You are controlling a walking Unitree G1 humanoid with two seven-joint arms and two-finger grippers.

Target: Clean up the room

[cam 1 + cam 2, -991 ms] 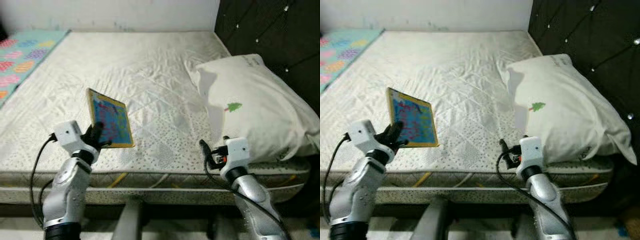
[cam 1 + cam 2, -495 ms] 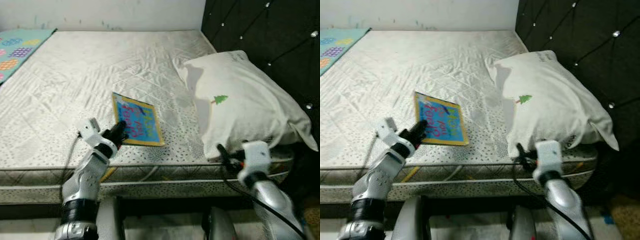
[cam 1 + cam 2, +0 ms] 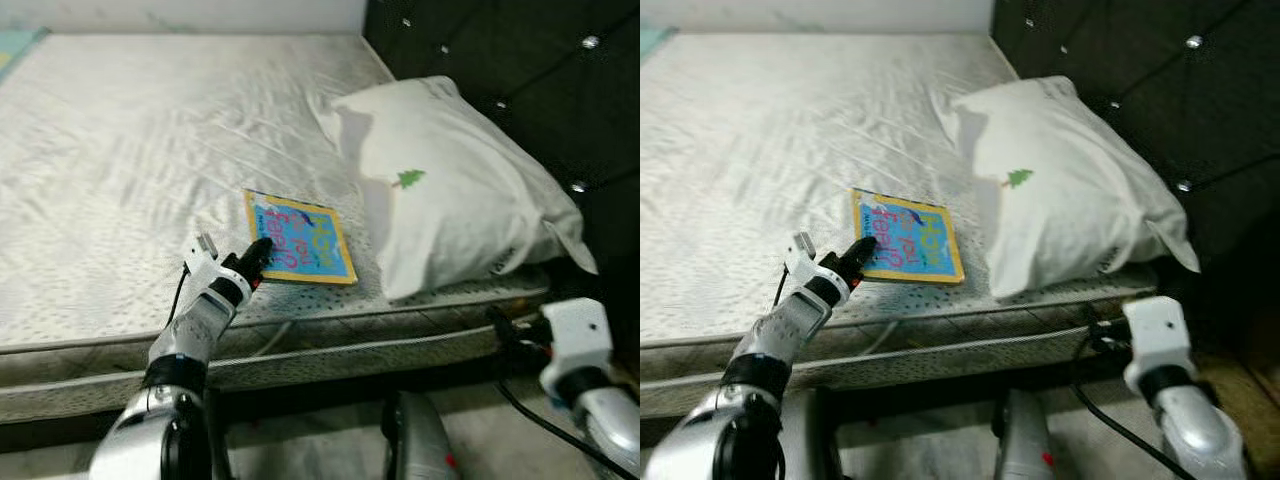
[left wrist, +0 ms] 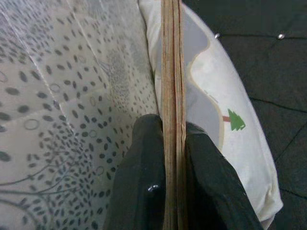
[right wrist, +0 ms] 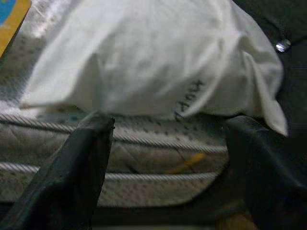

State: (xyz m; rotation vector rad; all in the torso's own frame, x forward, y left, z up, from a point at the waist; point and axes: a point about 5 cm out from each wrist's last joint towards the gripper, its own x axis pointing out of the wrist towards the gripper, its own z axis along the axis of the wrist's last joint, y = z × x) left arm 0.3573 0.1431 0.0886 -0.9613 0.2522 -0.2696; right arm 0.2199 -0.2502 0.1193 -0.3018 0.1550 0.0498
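— Where is the picture book point(image 3: 299, 236)?

— Held just above the mattress point(image 3: 120, 150) near its near edge, just left of the white pillow point(image 3: 450, 180), which rests against the dark tufted headboard point(image 3: 520, 60).

— And the left gripper point(image 3: 258, 252)?

— Its fingers point(image 4: 144, 158) are clamped on the book's near edge.

— The right gripper point(image 5: 168, 143)?

— Low by the bed's near right corner, fingers spread wide, holding nothing, facing the pillow.

Before me a white pillow point(image 3: 450, 180) with a small green tree lies on the bed point(image 3: 130, 150), against the dark tufted headboard point(image 3: 520, 60).
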